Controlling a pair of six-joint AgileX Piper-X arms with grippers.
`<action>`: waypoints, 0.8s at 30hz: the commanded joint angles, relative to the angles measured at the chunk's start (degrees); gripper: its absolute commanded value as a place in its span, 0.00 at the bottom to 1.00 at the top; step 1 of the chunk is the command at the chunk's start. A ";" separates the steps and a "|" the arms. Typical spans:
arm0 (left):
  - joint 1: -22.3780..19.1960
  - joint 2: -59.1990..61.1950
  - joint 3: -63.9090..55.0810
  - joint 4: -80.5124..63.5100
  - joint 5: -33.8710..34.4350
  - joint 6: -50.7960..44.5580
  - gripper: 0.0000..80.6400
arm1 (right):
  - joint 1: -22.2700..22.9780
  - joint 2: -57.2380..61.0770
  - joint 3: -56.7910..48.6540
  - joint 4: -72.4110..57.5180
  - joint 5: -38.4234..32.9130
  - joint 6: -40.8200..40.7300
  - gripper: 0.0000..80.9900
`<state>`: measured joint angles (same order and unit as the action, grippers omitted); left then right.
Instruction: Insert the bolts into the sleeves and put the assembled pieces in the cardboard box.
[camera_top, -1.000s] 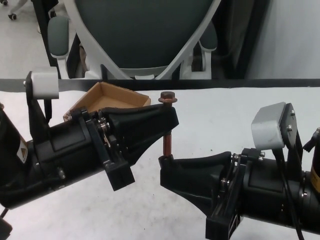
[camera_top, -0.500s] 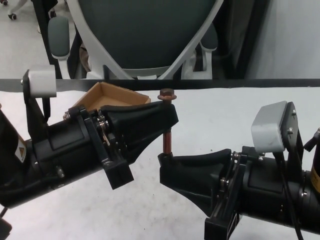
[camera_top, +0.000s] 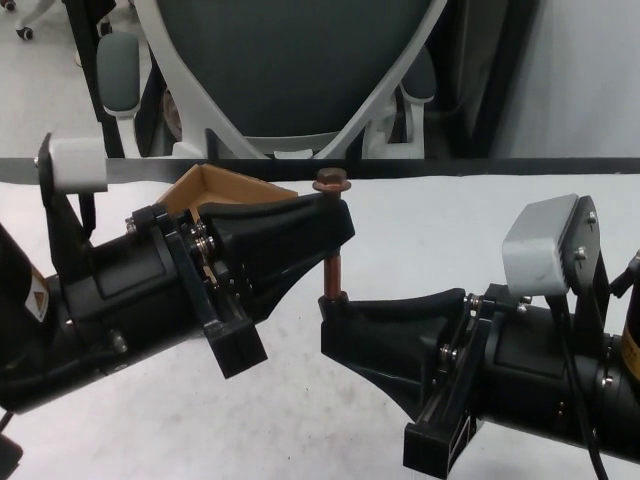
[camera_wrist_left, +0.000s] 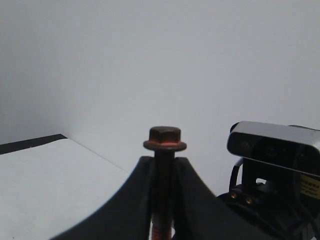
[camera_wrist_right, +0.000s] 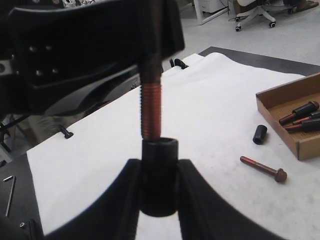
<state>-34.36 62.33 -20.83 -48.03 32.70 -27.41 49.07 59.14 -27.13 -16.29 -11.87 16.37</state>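
Observation:
My left gripper (camera_top: 338, 222) is shut on a copper bolt (camera_top: 333, 240), held upright with its hex head (camera_wrist_left: 165, 139) above the fingers. Below it, my right gripper (camera_top: 335, 322) is shut on a black sleeve (camera_wrist_right: 159, 165). The bolt's threaded end (camera_wrist_right: 150, 112) enters the sleeve's top opening. The cardboard box (camera_top: 215, 192) stands behind the left arm; in the right wrist view the cardboard box (camera_wrist_right: 290, 117) holds several assembled pieces (camera_wrist_right: 299, 112). A loose bolt (camera_wrist_right: 263, 168) and a loose black sleeve (camera_wrist_right: 259, 134) lie on the white bench beside the box.
A grey office chair (camera_top: 290, 70) stands beyond the bench's far edge. The right arm's camera housing (camera_wrist_left: 272, 150) shows in the left wrist view. Small tools (camera_wrist_right: 9, 195) lie on the dark surface off the white mat.
The left gripper has shifted slightly back and left with the bolt. The right gripper with the sleeve has risen a little, so less bolt shank shows between the two grippers.

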 joint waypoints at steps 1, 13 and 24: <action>-0.19 -0.04 0.01 0.58 1.43 1.30 0.01 | -0.04 -0.13 -1.72 -2.86 -0.06 -0.49 0.00; -0.19 -0.04 0.01 0.69 1.25 3.85 0.01 | -0.04 -0.45 -2.15 -2.86 -2.26 -0.49 0.00; -0.19 -0.04 0.01 0.69 0.82 -0.70 0.01 | -0.04 -0.44 -2.15 -6.22 -1.02 -0.49 0.00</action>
<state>-34.36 62.33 -20.83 -48.38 32.25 -27.83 49.07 59.23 -27.95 -17.85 -12.90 16.37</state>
